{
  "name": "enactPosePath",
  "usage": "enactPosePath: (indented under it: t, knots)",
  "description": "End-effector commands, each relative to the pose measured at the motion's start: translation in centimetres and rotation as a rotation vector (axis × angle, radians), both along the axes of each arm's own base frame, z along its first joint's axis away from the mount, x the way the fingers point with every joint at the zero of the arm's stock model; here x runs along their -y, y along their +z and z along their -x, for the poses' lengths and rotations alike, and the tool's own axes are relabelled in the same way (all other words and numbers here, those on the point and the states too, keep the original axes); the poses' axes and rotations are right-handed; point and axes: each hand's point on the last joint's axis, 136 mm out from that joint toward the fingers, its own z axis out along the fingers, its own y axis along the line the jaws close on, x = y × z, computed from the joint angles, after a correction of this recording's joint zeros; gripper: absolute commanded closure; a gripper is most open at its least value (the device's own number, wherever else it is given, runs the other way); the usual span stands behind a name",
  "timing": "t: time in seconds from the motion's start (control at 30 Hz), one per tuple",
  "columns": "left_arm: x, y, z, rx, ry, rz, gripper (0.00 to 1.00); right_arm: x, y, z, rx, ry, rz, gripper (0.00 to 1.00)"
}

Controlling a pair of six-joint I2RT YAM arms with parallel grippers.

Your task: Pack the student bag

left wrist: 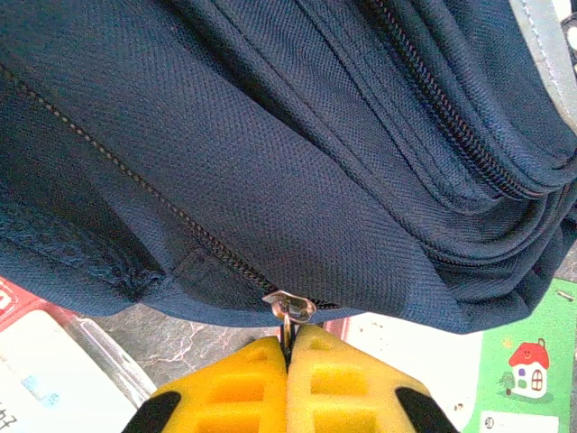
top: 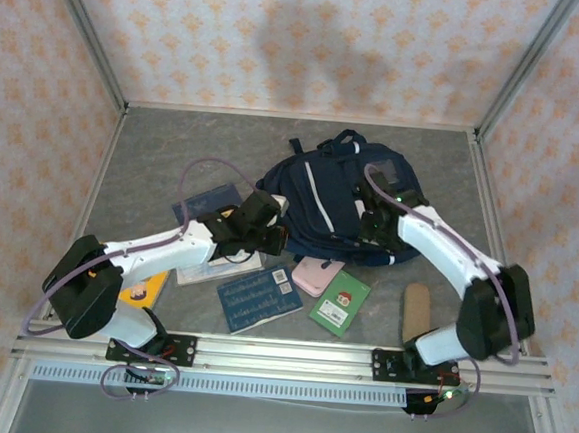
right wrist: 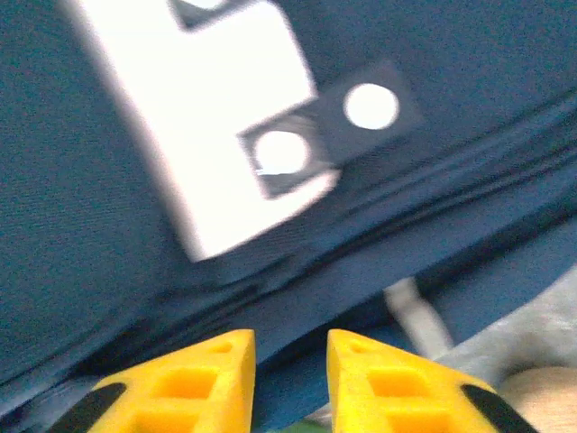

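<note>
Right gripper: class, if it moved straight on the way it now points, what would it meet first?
Most likely the bag: the right gripper, jaws apart, points at its navy fabric just under the pale patch. The wrist view is blurred, so the gap is hard to judge.

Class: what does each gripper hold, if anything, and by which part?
The left gripper pinches the student bag by its metal zip pull. The right gripper, jaws apart beside the bag, holds nothing.
</note>
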Motion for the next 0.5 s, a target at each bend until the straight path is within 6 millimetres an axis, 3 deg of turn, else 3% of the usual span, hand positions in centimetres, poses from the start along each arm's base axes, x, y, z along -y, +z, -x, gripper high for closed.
enactPosePath:
  t: [0.0,0.1,0.2,0.33,0.47]
  knots:
    - [1.8,1.5,-0.5,0.017,-0.022,0.055,1.00,-4.5,3.8,0.1,0.183,0.258,-0.160,0.61]
    - [2.2,2.0,-0.5,0.021,-0.039,0.068,1.00,-8.5,5.6,1.8,0.370,0.557,-0.263,0.53]
    - [2.4,2.5,-0.3,0.026,-0.056,0.078,1.00,-10.7,6.9,2.8,0.541,0.778,-0.236,0.39]
    - [2.7,3.1,-0.1,0.026,-0.073,0.102,1.00,-12.6,5.4,4.0,0.541,1.021,-0.114,0.38]
    - [2.7,3.8,0.0,0.034,-0.076,0.109,1.00,-14.0,5.2,3.8,0.586,1.084,-0.093,0.38]
